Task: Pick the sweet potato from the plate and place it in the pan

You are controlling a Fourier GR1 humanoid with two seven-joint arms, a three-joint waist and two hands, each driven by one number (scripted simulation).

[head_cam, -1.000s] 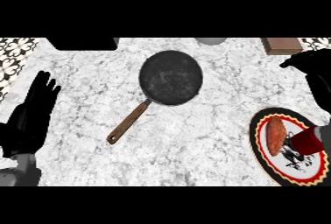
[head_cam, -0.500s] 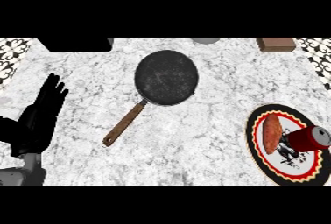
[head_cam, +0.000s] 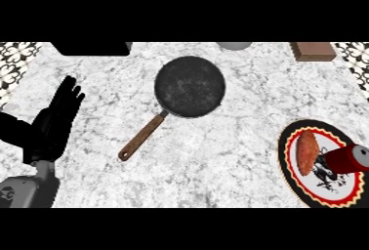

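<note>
Right hand [head_cam: 329, 169], closure impossible to tell, is out of view; a red can sits on the plate [head_cam: 284, 161] beside the sweet potato [head_cam: 308, 150]; left hand [head_cam: 54, 122] fingers straight, empty.

Bright, even light falls on the pale tabletop [head_cam: 216, 166] from edge to edge. The pan [head_cam: 190, 87] near the far edge looks dull and very dark.

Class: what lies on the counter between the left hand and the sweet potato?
In the head view, the pan's handle crosses that stretch between the left hand and the sweet potato; the rest is bare counter.
</note>
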